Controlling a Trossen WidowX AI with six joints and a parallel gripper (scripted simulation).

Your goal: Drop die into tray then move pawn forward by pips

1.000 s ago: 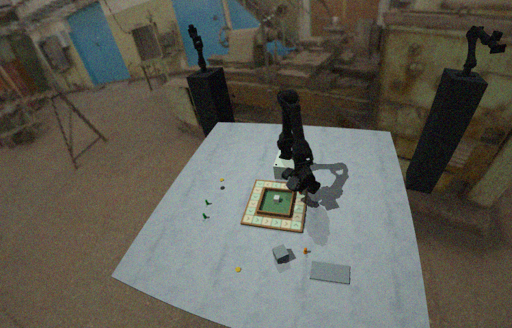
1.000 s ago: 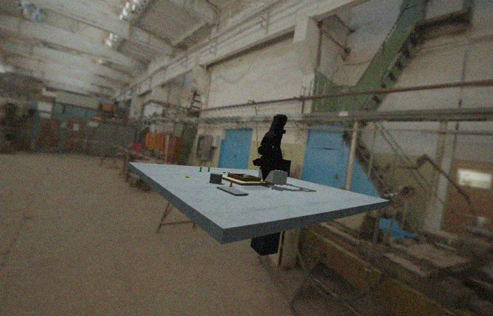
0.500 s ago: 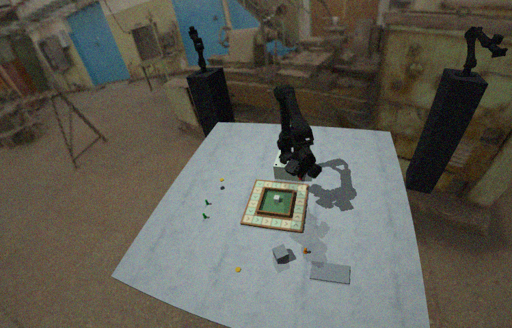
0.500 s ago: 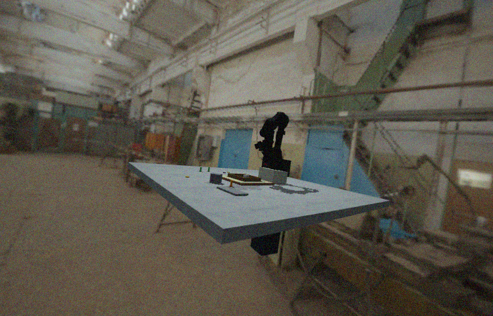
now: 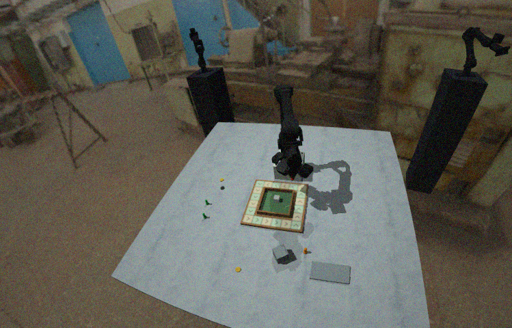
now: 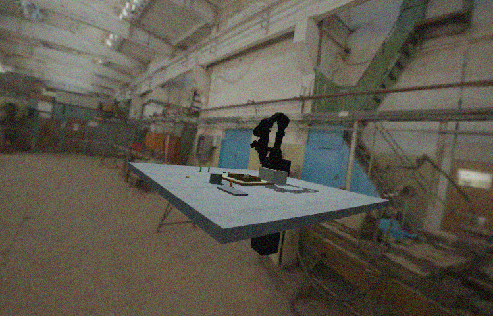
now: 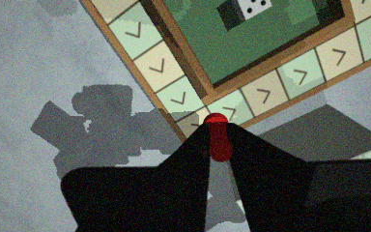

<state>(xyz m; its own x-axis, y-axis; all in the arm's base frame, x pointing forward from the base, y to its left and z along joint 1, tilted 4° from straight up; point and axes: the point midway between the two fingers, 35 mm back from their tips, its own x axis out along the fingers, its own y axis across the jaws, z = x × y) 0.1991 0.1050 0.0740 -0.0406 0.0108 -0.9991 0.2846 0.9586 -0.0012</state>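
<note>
My gripper (image 5: 292, 177) (image 6: 260, 161) (image 7: 216, 130) is shut on the red pawn (image 5: 292, 179) (image 7: 215, 119). It holds the pawn raised, near the board's back edge in the top view; in the wrist view the pawn overlaps a corner of the ring. The board (image 5: 266, 221) (image 7: 158, 66) has cream and green squares with arrows. The white die (image 5: 277, 197) (image 7: 257, 7) lies inside the green-floored dice tray (image 5: 275, 214) (image 7: 279, 61). Several pips show on its top face, but the wrist view cuts that face off, so the full count cannot be read.
A grey box (image 5: 281, 173) (image 6: 272, 175) stands behind the board, close to the arm. A grey block (image 5: 279, 253) (image 6: 215, 178), an orange pawn (image 5: 305, 250) and a flat grey slab (image 5: 330, 272) (image 6: 233, 191) lie in front. Two green pawns and yellow discs lie to the left.
</note>
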